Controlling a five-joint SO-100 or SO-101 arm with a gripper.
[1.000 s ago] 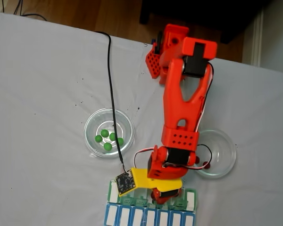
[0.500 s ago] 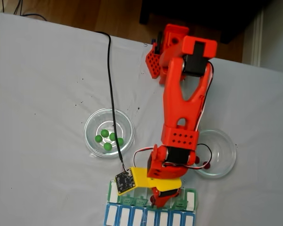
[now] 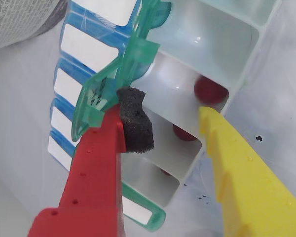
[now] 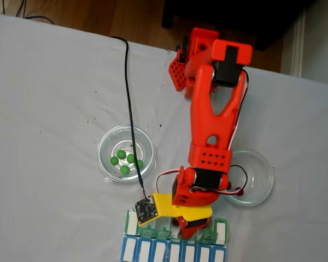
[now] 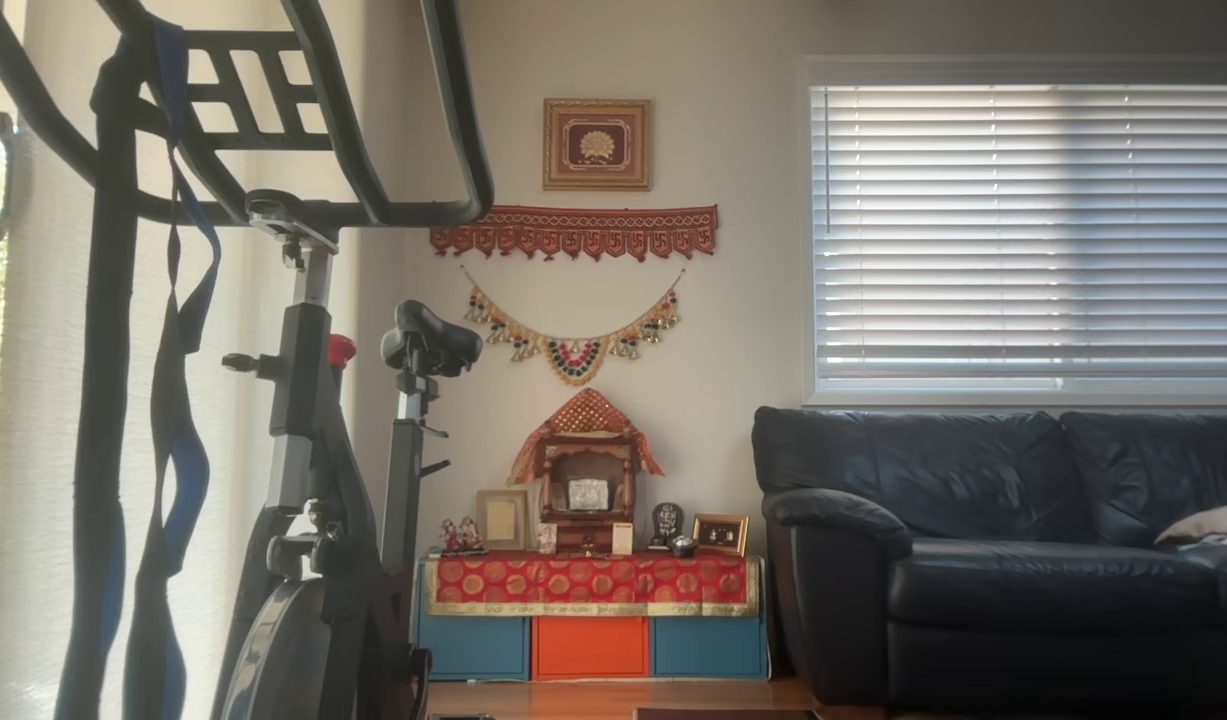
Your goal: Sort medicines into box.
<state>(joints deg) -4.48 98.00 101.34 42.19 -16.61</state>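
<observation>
Three reds (image 3: 210, 90) already sit in the box (image 3: 246, 47), and the gripper (image 3: 167, 126) hangs over it open, empty. Five greens (image 4: 126, 160) wait in their dish (image 4: 106, 143).

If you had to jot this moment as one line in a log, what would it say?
claw: open, empty, over pill box | red balls in its open cells | five green balls in glass dish
</observation>
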